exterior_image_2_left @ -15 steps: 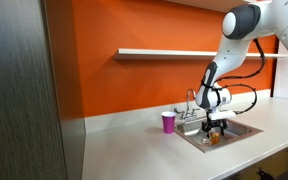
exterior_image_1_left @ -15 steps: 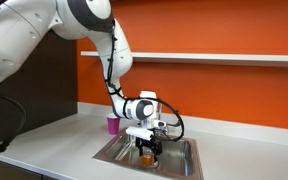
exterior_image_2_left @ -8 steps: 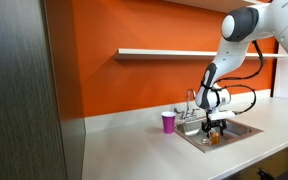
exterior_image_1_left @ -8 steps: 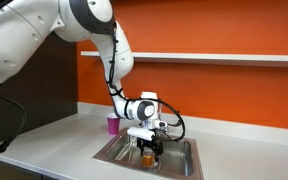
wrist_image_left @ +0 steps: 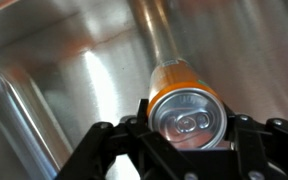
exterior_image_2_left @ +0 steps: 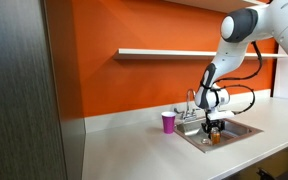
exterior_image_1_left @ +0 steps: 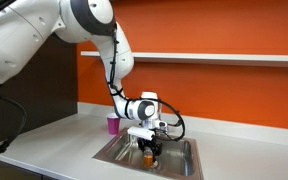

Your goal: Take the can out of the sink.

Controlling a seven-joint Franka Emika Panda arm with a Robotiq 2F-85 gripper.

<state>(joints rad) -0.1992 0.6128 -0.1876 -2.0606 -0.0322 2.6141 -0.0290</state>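
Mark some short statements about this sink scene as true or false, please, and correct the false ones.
1. The can is inside the sink. True.
2. The pink cup is also inside the sink. False: it stands on the counter, beside the sink.
3. The claw is down at the can, which lies between its two sides in the wrist view. True.
4. The wall behind the sink is blue. False: it is orange.

Sink [exterior_image_1_left: 181, 160] walls close around can [wrist_image_left: 185, 102], faucet [exterior_image_2_left: 192, 99] seemingly behind
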